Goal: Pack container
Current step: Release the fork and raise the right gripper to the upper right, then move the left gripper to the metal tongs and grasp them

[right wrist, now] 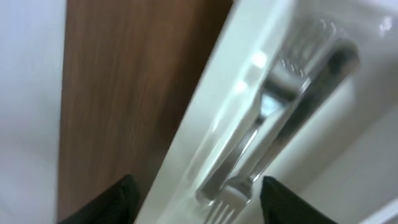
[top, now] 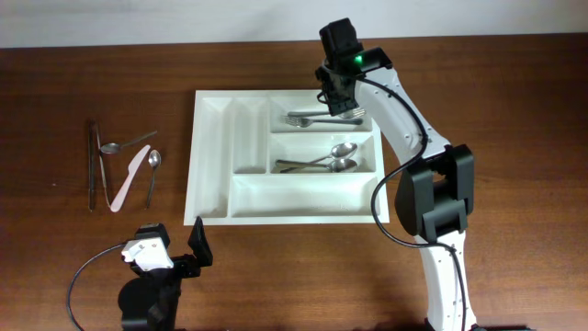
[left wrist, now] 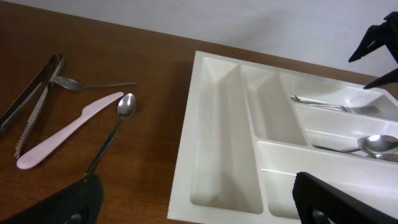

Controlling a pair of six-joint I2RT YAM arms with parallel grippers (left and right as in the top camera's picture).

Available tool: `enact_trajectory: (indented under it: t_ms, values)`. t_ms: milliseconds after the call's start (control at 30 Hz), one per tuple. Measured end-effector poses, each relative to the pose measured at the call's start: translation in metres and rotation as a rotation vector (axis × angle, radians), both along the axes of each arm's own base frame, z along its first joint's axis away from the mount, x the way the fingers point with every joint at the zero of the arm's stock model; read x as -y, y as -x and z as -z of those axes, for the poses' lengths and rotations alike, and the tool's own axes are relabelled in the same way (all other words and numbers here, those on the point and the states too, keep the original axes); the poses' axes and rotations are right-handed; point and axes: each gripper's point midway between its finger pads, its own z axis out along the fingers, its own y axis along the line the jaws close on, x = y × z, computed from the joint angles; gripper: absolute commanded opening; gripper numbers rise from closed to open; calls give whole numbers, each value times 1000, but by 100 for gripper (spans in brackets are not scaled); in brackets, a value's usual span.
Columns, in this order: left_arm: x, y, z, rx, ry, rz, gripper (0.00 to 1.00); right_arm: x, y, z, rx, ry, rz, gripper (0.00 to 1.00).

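The container (top: 213, 156) is a large white cutlery tray in the middle of the table. Two forks (top: 317, 119) lie in its top long compartment and two spoons (top: 333, 159) in the middle one. The two narrow compartments and the bottom long one hold nothing. My right gripper (top: 342, 103) is open just above the forks. In the right wrist view the forks (right wrist: 273, 137) lie between its open fingers (right wrist: 199, 205), beside the tray rim (right wrist: 211, 106). My left gripper (top: 196, 246) is open and empty, near the tray's front left corner (left wrist: 214, 137).
Left of the tray lie metal tongs (top: 92, 165), a spoon (top: 124, 143), a pink plastic knife (top: 129, 177) and another spoon (top: 152, 175). The same items show in the left wrist view: tongs (left wrist: 31, 93), knife (left wrist: 68, 130), spoon (left wrist: 115, 127).
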Motion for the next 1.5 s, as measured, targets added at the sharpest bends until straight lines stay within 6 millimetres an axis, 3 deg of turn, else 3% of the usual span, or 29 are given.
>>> enact_trajectory:
  t_ms: [133, 200, 300, 467, 533, 800, 1000, 1300, 1500]
  values:
    - [0, 0, 0, 0, 0, 0, 99, 23, -5, -1, 15, 91, -137, 70]
    - [0, 0, 0, 0, 0, 0, 99, 47, -5, -5, 10, 159, -230, 71]
    - [0, 0, 0, 0, 0, 0, 99, 113, -1, -32, 12, 278, -358, 80]
    - [0, 0, 0, 0, 0, 0, 99, 198, 16, -74, 10, 426, -481, 92]
    - [0, 0, 0, 0, 0, 0, 99, 231, 35, -76, -65, 481, -549, 99]
    - [0, 0, 0, 0, 0, 0, 99, 299, 73, -67, -245, 560, -586, 99]
    - [0, 0, 0, 0, 0, 0, 99, 327, 82, -67, -272, 573, -553, 99]
    - [0, -1, -2, 10, 0, 0, 99, 330, 83, -68, -276, 575, -550, 99]
    - [7, -6, -38, 140, 6, 38, 99, 330, 83, -68, -276, 577, -555, 99]
